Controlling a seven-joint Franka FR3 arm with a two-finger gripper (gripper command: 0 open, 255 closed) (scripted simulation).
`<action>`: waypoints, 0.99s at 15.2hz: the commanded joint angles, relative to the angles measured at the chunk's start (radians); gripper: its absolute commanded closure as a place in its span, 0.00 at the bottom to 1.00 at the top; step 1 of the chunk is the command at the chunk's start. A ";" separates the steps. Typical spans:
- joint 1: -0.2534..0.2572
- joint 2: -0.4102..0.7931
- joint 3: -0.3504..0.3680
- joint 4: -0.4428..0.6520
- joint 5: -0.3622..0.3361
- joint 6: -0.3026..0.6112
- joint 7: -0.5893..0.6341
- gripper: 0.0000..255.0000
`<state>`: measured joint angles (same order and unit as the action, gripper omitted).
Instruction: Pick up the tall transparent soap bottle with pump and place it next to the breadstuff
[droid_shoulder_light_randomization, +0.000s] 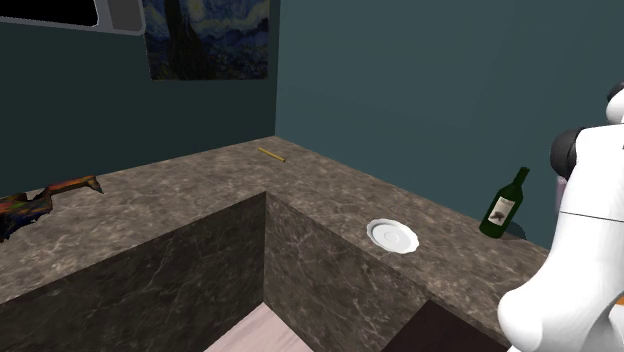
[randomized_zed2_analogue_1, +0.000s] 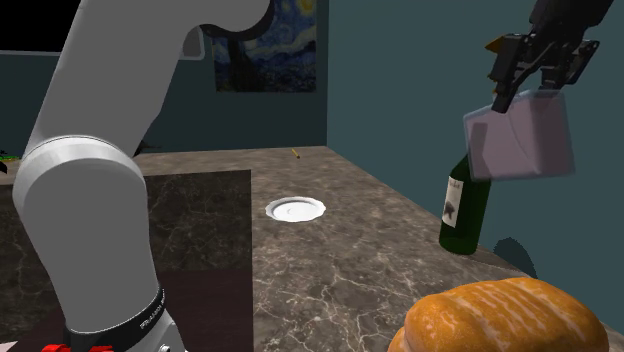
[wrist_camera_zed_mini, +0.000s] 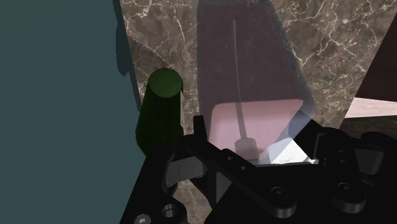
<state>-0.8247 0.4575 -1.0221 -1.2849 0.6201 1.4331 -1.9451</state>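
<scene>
My black gripper (randomized_zed2_analogue_1: 548, 72) is shut on the pump end of a tall translucent soap bottle (randomized_zed2_analogue_1: 520, 135), which hangs tilted in the air well above the dark marbled counter (randomized_zed2_analogue_1: 350, 260). Along the gripper (wrist_camera_zed_mini: 254, 159), the bottle's pale body (wrist_camera_zed_mini: 248, 76) stretches down toward the counter, with its dip tube showing inside. A golden-brown loaf of bread (randomized_zed2_analogue_1: 500, 315) lies on the counter at the second exterior view's lower right, below and nearer than the held bottle. The white arm (droid_shoulder_light_randomization: 580, 250) fills the shoulder view's right edge.
A green wine bottle (randomized_zed2_analogue_1: 465, 205) (droid_shoulder_light_randomization: 503, 203) (wrist_camera_zed_mini: 162, 114) stands upright by the teal wall, just under the held bottle. A white plate (randomized_zed2_analogue_1: 296, 209) (droid_shoulder_light_randomization: 392, 235) lies near the counter's inner edge. A yellow pencil (droid_shoulder_light_randomization: 271, 153) lies farther back. The counter wraps a deep recess (droid_shoulder_light_randomization: 250, 290).
</scene>
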 joint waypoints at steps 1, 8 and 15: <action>0.018 -0.007 -0.004 -0.040 -0.006 0.031 -0.008 1.00; 0.060 -0.016 -0.009 -0.153 -0.012 0.126 -0.035 1.00; 0.085 -0.010 -0.006 -0.245 -0.003 0.211 -0.063 1.00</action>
<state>-0.7477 0.4502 -1.0271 -1.5122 0.6176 1.6293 -2.0051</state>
